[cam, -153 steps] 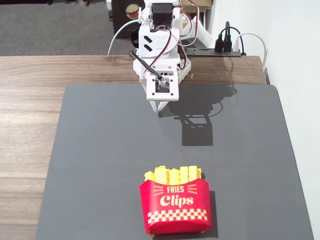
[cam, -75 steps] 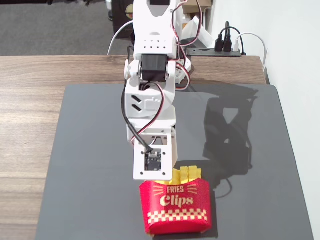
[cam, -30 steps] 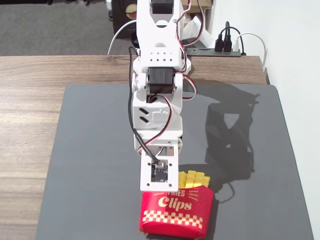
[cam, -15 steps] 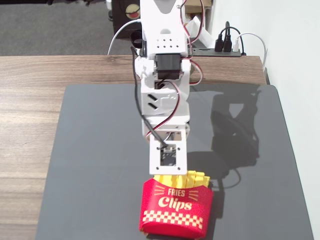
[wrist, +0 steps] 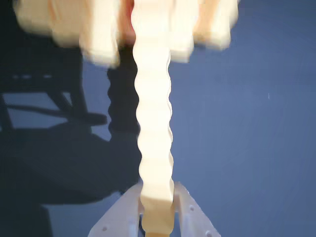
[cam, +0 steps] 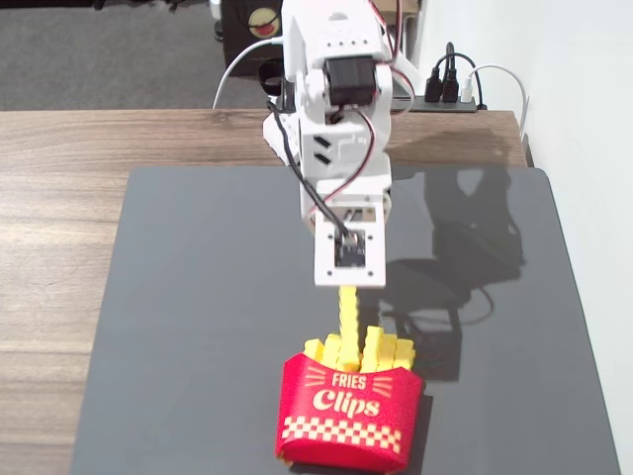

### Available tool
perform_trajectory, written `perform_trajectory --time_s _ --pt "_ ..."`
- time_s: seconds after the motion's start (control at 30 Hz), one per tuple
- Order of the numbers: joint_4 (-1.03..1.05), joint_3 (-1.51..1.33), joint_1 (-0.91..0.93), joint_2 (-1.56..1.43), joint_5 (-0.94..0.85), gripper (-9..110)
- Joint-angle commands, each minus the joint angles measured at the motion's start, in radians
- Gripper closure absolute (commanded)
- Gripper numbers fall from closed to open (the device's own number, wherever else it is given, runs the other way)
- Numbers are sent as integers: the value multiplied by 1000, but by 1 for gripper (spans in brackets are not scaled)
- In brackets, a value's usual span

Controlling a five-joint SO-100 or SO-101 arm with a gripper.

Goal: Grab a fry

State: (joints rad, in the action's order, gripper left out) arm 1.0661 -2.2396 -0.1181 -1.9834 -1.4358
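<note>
1. Between the jaws: one fry (wrist: 155,128), clamped near its end. Wrist view shows both fingers (wrist: 190,210) pressed against its sides, so the gripper (wrist: 157,217) is clenched on it.
2. Fixed view: the gripper (cam: 348,282) hangs just behind the carton (cam: 346,411), and the fry (cam: 348,315) runs out from it toward the carton, roughly level.
3. In front of the gripper, the fry's far end sits at or just among the tops of the other fries (cam: 381,348) in the carton. Can't tell whether it's fully clear of them; the wrist view is blurred at that end.
4. Carton lies on its back on the dark mat (cam: 198,297), in front of the gripper, logo side to the camera. The rest of the fries are packed in it.
5. Progress, my read: grasp is made and the fry looks mostly pulled out. Nearly done.
6. Left to do: lift until the far end clearly separates from the bunch, and hold the grip.
7. Risk: the hold is at the very end of a long stick, so it could pivot or slip if it snags on its neighbours.
</note>
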Motion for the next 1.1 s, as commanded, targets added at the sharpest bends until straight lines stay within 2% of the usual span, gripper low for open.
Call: perform_trajectory --time_s 0.0,0.27,0.53,0.73,1.07 --pt "37 -55 2 -149 0 101" --pt "152 -201 23 -408 -17 101" --pt "250 -224 74 -537 -32 101" --pt "360 -149 130 -588 -78 101" --pt "465 71 137 -509 -112 101"
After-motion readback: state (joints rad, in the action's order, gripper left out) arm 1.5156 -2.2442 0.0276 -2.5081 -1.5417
